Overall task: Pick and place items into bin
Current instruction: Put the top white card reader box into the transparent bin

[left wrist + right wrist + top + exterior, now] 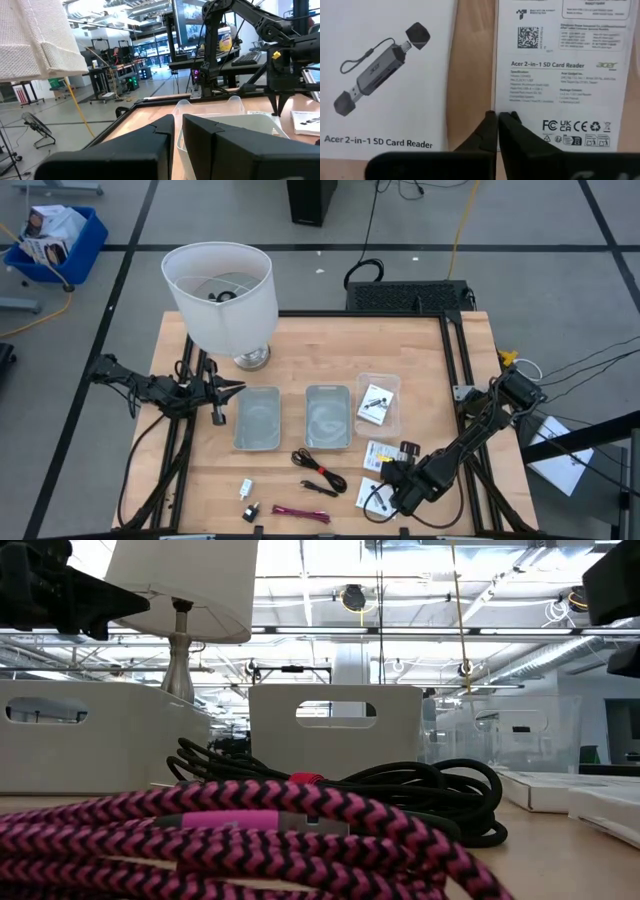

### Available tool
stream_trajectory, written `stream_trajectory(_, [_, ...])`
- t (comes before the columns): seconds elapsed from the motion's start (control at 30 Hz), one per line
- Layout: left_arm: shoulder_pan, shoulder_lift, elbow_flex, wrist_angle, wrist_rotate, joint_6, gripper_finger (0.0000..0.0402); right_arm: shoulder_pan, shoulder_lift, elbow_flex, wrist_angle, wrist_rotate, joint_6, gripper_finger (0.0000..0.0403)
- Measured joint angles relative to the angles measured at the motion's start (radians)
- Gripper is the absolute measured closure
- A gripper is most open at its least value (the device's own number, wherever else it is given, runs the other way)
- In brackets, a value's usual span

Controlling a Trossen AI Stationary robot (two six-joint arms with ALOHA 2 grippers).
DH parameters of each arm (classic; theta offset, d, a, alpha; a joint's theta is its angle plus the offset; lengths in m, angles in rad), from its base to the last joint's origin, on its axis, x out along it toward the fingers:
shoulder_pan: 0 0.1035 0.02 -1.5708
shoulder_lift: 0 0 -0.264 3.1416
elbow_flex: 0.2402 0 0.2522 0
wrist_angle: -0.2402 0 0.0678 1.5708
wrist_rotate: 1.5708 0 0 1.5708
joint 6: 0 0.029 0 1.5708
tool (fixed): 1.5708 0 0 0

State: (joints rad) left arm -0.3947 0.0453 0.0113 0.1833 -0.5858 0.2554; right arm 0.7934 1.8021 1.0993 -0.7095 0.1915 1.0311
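Two flat white packets [383, 452] [375, 498] lie near the table's near right corner; a third [375, 402] lies in a clear bin [392, 385]. My right gripper [497, 119] is shut and hovers above the strip of table between the left packet [390, 75] and the right packet [560, 65]. The black cable [318, 468], the red-magenta cable [300, 513], the white plug [246, 488] and the black piece [251, 510] lie on the table near its near edge. My left gripper [222, 390] is slightly open, level, above the table's left side, pointing at the bins.
Two grey bins [257, 418] [328, 416] stand side by side mid-table, left of the clear bin. The big white-shaded lamp [222, 295] stands at the far left, close behind my left arm. A black tray [410, 295] sits beyond the far edge.
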Motion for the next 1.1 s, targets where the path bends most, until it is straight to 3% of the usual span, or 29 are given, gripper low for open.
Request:
stream_trajectory(0.17, [0.0, 0.0, 0.0, 0.0, 0.0, 0.0, 0.0355, 0.001, 0.01, 0.11, -0.194, 0.046, -0.026, 0.0402])
stream_trajectory(0.37, [0.0, 0.0, 0.0, 0.0, 0.0, 0.001, 0.0355, 0.001, 0.006, 0.211, -0.295, 0.127, -0.05, 0.0402])
stream_trajectory(0.67, [0.0, 0.0, 0.0, 0.0, 0.0, 0.0, 0.0355, 0.001, 0.004, 0.224, -0.282, 0.166, -0.064, 0.0402])
stream_trajectory(0.97, [0.0, 0.0, 0.0, 0.0, 0.0, 0.0, 0.0355, -0.002, 0.003, 0.171, -0.155, 0.111, -0.185, 0.0402])
stream_trajectory(1.1, [0.0, 0.0, 0.0, 0.0, 0.0, 0.001, 0.0355, -0.007, 0.003, 0.135, -0.117, 0.074, -0.182, 0.0376])
